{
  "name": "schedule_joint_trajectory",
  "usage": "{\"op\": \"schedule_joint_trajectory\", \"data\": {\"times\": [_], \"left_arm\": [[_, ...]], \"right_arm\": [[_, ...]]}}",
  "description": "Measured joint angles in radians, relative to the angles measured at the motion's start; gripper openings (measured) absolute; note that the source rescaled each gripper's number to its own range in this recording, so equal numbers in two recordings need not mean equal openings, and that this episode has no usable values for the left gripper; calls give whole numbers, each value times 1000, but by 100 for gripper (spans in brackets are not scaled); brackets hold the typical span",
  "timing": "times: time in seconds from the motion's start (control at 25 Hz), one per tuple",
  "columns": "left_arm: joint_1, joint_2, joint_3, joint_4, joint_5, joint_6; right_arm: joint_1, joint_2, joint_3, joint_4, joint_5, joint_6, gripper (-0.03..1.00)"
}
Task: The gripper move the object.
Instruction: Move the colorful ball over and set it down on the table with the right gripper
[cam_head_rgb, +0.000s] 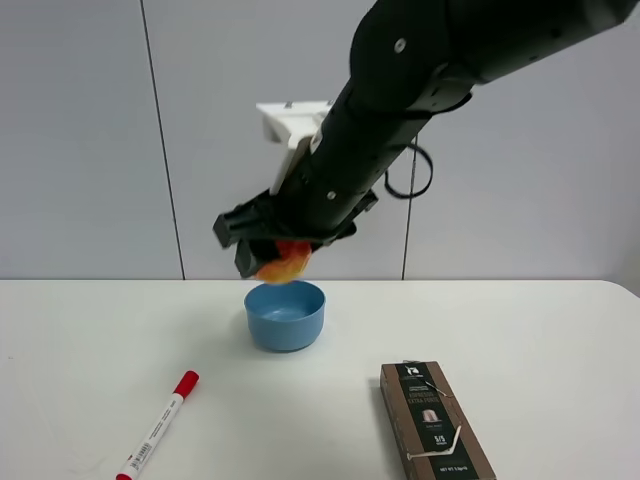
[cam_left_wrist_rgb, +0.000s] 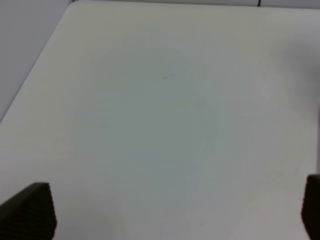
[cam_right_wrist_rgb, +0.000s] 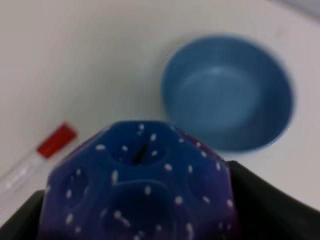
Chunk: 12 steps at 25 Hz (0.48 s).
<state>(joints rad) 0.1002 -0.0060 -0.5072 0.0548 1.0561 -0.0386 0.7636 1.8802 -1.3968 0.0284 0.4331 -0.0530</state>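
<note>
My right gripper (cam_head_rgb: 272, 255), a black claw on a thick black arm, is shut on the small rainbow ball (cam_head_rgb: 285, 262) and holds it in the air well above the table, near the blue bowl (cam_head_rgb: 285, 314). In the right wrist view the ball's blue and purple dimpled side (cam_right_wrist_rgb: 140, 195) fills the foreground between the black fingers (cam_right_wrist_rgb: 265, 210), with the bowl (cam_right_wrist_rgb: 227, 95) empty beyond it. My left gripper (cam_left_wrist_rgb: 170, 215) is open over bare white table; only its two fingertips (cam_left_wrist_rgb: 27, 212) show. It is not seen in the exterior high view.
A red-capped marker (cam_head_rgb: 160, 425) lies on the white table (cam_head_rgb: 90, 340) at front left; it also shows in the right wrist view (cam_right_wrist_rgb: 37, 155). A brown box (cam_head_rgb: 433, 420) lies at front right. A grey wall stands behind the table.
</note>
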Motion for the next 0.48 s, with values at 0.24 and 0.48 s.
{"op": "schedule_joint_trajectory", "data": {"times": [0.24,0.48], "left_arm": [[0,0,0,0,0,0],[0,0,0,0,0,0]], "right_arm": [[18,134,0,0,36,0,0],[18,195,0,12,52,0,0]]}}
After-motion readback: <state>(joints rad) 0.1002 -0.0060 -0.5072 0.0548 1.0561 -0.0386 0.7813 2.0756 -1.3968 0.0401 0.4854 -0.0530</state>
